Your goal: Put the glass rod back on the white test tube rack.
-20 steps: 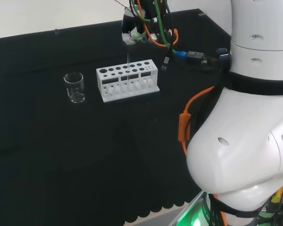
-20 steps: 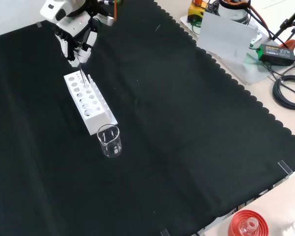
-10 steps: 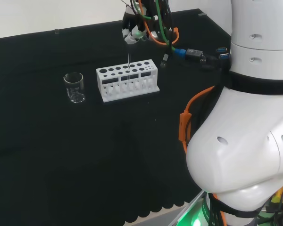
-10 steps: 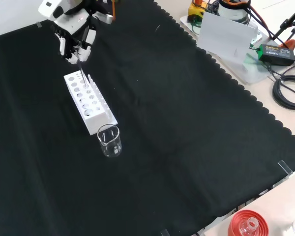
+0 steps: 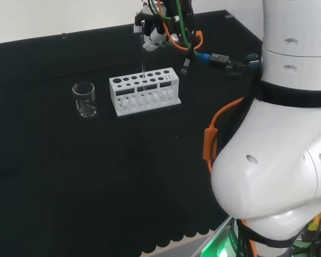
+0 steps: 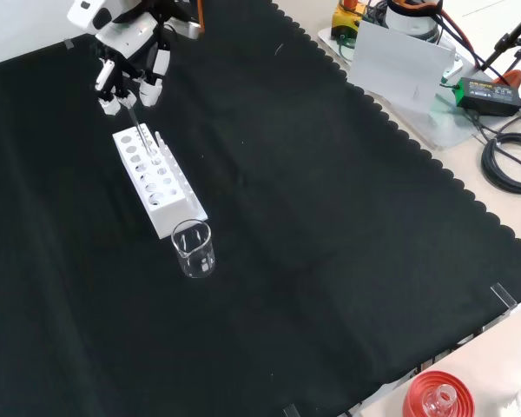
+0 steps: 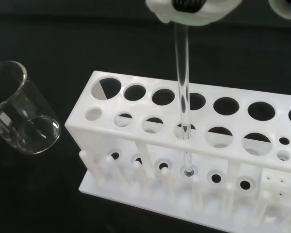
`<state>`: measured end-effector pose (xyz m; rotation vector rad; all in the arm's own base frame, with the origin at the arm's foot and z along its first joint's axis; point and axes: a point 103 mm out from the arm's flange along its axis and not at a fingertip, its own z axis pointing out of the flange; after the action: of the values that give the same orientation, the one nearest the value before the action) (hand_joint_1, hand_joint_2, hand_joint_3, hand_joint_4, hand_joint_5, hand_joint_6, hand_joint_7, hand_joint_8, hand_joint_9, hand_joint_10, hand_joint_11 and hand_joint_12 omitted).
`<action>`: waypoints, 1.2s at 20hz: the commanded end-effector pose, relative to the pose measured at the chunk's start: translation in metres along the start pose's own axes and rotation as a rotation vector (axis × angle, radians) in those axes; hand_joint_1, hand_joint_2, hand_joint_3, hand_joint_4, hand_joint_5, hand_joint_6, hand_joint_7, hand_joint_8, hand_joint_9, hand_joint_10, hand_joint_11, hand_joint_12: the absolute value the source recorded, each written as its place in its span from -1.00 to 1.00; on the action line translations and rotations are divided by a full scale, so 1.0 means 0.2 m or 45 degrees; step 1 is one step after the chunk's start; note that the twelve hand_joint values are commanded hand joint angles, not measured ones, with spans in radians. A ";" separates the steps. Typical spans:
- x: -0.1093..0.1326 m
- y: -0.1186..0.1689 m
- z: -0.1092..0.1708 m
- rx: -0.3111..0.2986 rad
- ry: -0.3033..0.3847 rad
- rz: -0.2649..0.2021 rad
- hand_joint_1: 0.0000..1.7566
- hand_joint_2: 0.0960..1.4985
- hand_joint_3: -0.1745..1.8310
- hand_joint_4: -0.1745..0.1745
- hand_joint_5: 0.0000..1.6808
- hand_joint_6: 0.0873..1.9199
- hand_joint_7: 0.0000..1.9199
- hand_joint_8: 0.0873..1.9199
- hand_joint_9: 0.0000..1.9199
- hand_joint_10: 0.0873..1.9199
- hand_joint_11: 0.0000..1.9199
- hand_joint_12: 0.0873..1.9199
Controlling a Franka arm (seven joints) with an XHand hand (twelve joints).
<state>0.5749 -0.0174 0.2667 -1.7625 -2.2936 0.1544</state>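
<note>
Releasing: the rod looks seated, so the step in hand is, by my judgement, the letting-go at the end of the placement.
Hand: the hand [image 6: 128, 54] hangs above the far end of the rack in the front view; its fingers [image 6: 110, 95] look straight and spread, yet in the wrist view a white part of it sits right at the rod's top, so I cannot tell whether it has let go.
Rod: the glass rod [image 7: 183, 104] stands nearly upright through a hole in the near row of the white rack [image 7: 136, 141], its lower tip resting in a socket of the base plate.
Same rod, head view: a thin line [image 5: 143, 72] running from the hand down into the rack [image 5: 144, 90].
Next move: a straight lift away from the rod's top, with no sideways drag, since a tall thin rod in a wide hole would tip easily.
Nearby: a clear, empty-looking beaker [image 6: 194, 248] stands just beside the rack's near end in the front view, apart from the hand.
Obstacles: nothing stands above the hand; the black-clothed counter [image 6: 330, 217] around the rack is otherwise bare.
</note>
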 end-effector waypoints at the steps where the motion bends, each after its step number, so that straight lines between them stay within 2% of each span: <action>1: 0.00 -0.03 -0.04 -0.003 0.002 0.006 0.51 0.15 -1.00 -1.00 -0.57 -0.11 0.08 -0.39 0.93 -1.00 0.87 -0.63; 12: -0.04 -0.11 -0.17 -0.030 -0.003 0.049 0.52 0.15 -1.00 -1.00 -0.44 -0.12 0.08 -0.37 0.95 -1.00 0.89 -0.65; 14: -0.07 -0.14 -0.18 -0.008 -0.024 0.070 0.51 0.16 -1.00 -1.00 -0.35 -0.12 0.09 -0.38 0.95 -1.00 0.90 -0.65; 16: -0.07 -0.16 -0.20 -0.028 -0.030 0.066 0.50 0.17 -1.00 -1.00 -0.26 -0.14 0.11 -0.39 0.95 -1.00 0.90 -0.66; 17: -0.09 -0.17 -0.20 -0.047 -0.006 0.065 0.50 0.18 -1.00 -1.00 -0.21 -0.15 0.12 -0.40 0.96 -1.00 0.90 -0.66; 18: -0.09 -0.18 -0.21 -0.040 -0.009 0.079 0.49 0.18 -1.00 -1.00 -0.17 -0.16 0.13 -0.40 0.96 -1.00 0.90 -0.66; 23: -0.04 -0.24 -0.25 -0.040 -0.035 0.095 0.48 0.23 -1.00 -1.00 0.03 -0.24 0.19 -0.45 0.97 -1.00 0.90 -0.66; 24: -0.03 -0.25 -0.25 -0.033 -0.036 0.097 0.44 0.29 -0.97 -1.00 0.14 -0.24 0.21 -0.45 0.97 -1.00 0.90 -0.66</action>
<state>0.5532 -0.0425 0.3195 -1.8562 -2.2695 0.1443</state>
